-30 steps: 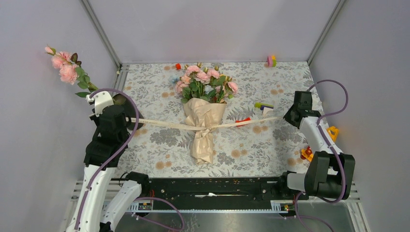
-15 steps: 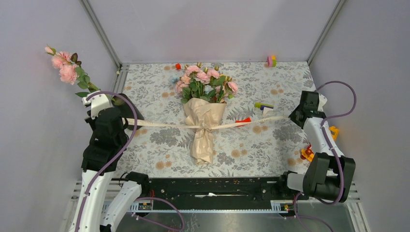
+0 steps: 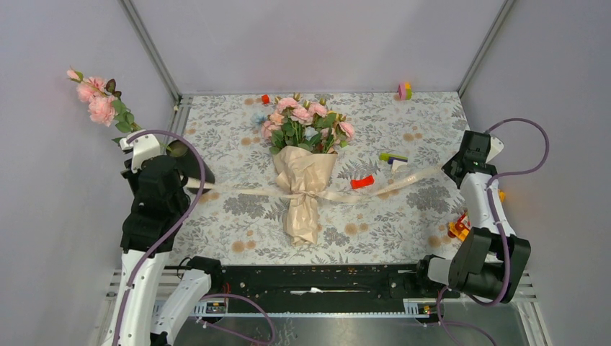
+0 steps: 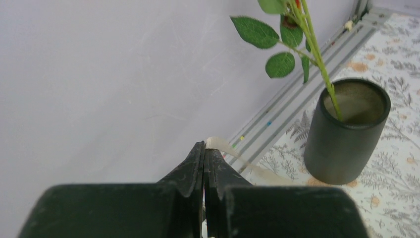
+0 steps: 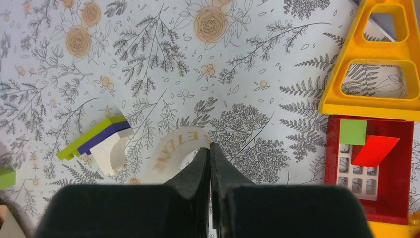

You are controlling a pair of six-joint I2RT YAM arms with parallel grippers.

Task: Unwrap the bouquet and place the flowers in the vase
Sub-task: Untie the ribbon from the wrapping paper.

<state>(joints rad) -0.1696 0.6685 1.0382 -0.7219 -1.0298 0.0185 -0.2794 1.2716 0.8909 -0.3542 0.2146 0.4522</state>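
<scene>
left fingers (image 4: pixel 190 171): pressed shut on one cream tail of the ribbon, near the left edge of the surface, just beside the vase.
right fingers (image 5: pixel 195 171): pressed shut on the other tail, which curls up with its print showing, near the right edge and close to the toy blocks (image 5: pixel 369 148).
ribbon (image 3: pixel 248 191): crosses the surface from side to side, through the tie at the bouquet's waist; the right half sags in a loose wave.
bouquet (image 3: pixel 302 176): lies mid-surface, paper cone toward the near edge, flower heads toward the far edge, paper closed round the stems.
vase (image 4: pixel 344 136): upright at the left edge, one leafy stem (image 4: pixel 317 59) in it.
step in hand: probably pulling the tie loose; whether the knot has let go cannot be told.
doing it well: draw both tails outward evenly, low and level, so the knot slips and the bouquet is not dragged. keep the left arm off the vase and the right tail off the blocks.
</scene>
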